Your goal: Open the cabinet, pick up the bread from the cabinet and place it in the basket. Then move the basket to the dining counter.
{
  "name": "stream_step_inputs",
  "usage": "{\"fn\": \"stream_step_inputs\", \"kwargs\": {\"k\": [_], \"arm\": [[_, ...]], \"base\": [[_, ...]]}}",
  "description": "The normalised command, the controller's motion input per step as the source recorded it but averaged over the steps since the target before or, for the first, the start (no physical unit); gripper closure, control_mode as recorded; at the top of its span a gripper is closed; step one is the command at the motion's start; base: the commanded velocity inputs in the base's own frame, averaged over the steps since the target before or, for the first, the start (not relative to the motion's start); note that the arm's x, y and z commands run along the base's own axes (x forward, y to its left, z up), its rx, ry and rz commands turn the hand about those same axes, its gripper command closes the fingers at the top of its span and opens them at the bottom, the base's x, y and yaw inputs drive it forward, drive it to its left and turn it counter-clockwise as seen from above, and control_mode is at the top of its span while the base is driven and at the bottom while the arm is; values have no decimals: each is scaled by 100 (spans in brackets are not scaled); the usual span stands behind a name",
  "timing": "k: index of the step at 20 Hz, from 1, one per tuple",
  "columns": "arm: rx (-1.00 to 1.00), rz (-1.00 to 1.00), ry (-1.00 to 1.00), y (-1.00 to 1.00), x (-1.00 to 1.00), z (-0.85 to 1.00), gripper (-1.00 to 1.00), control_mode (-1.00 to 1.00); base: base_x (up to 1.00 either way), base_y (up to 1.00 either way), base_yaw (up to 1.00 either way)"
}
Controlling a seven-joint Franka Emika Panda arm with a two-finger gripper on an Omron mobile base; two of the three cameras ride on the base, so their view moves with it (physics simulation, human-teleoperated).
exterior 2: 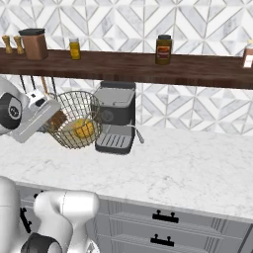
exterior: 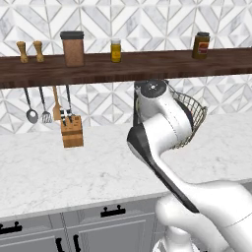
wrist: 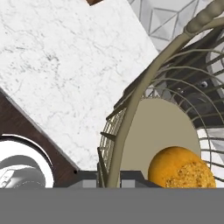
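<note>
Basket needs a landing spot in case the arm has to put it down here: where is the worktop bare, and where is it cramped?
Bare marble runs right of the coffee machine and forward to the worktop edge. More lies left, in front of the knife block. It is cramped where the gripper, shut on the basket rim, holds it with the bread inside, against the machine.

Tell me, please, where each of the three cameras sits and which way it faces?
Left base view: behind the arm on its left, facing the worktop and shelf; arm at lower right, hiding part of the basket.
Right base view: behind on the right; arm at lower left, gripper shut on the basket's rim.
Hand view: on the hand, looking into the basket at the bread.
Both base views share basket, shelf and worktop.
</note>
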Motion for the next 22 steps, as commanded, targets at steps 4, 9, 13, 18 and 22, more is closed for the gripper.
{"fn": "stream_step_inputs", "kwargs": {"k": [4, 9, 13, 18, 22], "arm": [[0, 2, 1, -7, 0, 8, 100, 100], [0, 0, 0, 0, 0, 0, 100, 100], [0, 0, 0, 0, 0, 0, 100, 100], [0, 0, 0, 0, 0, 0, 100, 100], [0, 0, 0, 0, 0, 0, 100, 100]], "base": [[-25, -6, 1], [-81, 1, 5], [-93, 19, 44], [-42, 28, 80], [-8, 11, 97]]}}
